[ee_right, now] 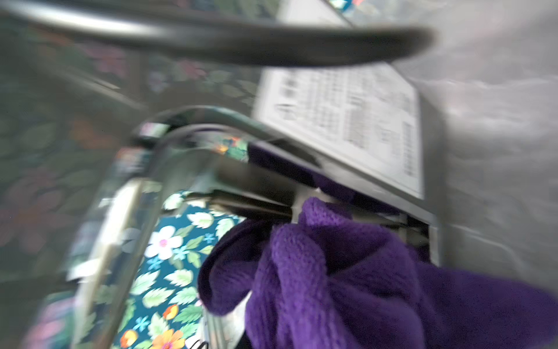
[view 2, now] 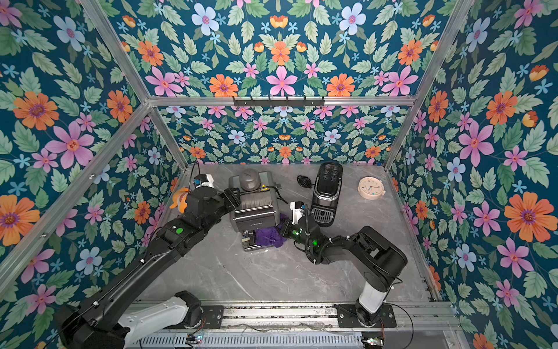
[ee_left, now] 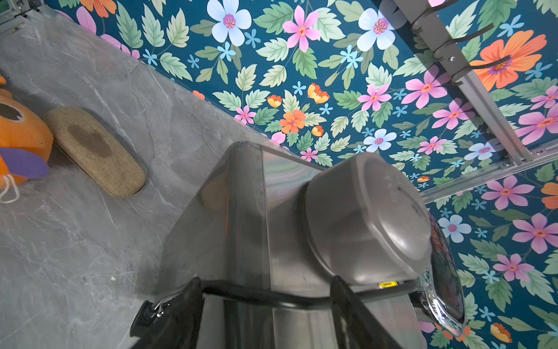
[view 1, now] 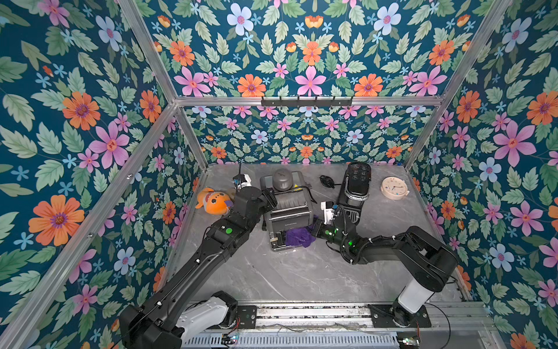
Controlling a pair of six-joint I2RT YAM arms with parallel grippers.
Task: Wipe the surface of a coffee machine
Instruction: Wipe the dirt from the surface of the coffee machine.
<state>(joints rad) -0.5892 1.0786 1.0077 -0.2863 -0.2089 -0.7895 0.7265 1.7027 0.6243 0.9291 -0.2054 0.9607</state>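
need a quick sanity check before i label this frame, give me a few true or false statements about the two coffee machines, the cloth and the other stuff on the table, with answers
1. The right gripper is shut on the purple cloth. True.
2. The purple cloth is pressed to the black coffee machine. False: it is at the front of the grey coffee machine; the black one stands apart, further back on the right.
3. The orange plush toy lies on the table, on the left arm's side of the grey coffee machine. True.
4. The clock sits beside the orange plush toy. False: it lies at the right rear, across the table from the toy.
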